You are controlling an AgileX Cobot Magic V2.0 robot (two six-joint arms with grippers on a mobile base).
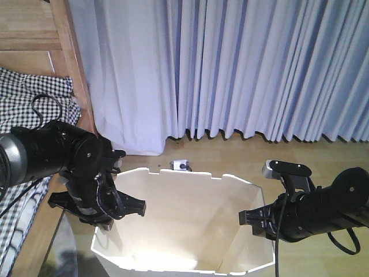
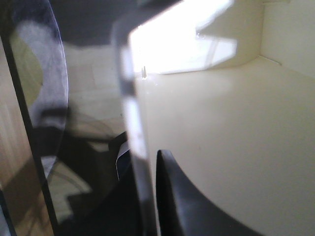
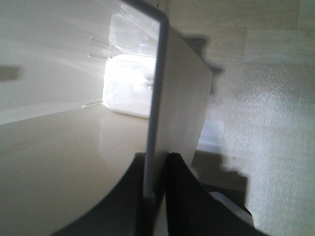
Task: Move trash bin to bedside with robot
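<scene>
The cream-white trash bin [image 1: 184,231] is held up off the floor at the bottom centre, its angular rim facing up. My left gripper [image 1: 128,206] is shut on the bin's left wall, and my right gripper [image 1: 249,218] is shut on its right wall. In the left wrist view the thin wall [image 2: 140,147] runs between the two black fingers [image 2: 182,201] of the left gripper [image 2: 143,164]. The right wrist view shows the bin wall [image 3: 153,113] pinched by the right gripper [image 3: 156,169]. The bedside, a wooden post [image 1: 72,63] with checked bedding [image 1: 26,98], is just left of the bin.
Pale blue curtains [image 1: 242,63] hang to the wooden floor [image 1: 328,153] behind the bin. A small grey-white object [image 1: 181,165] lies on the floor just beyond the far rim. The bed's wooden side rail [image 1: 34,236] runs close along my left arm.
</scene>
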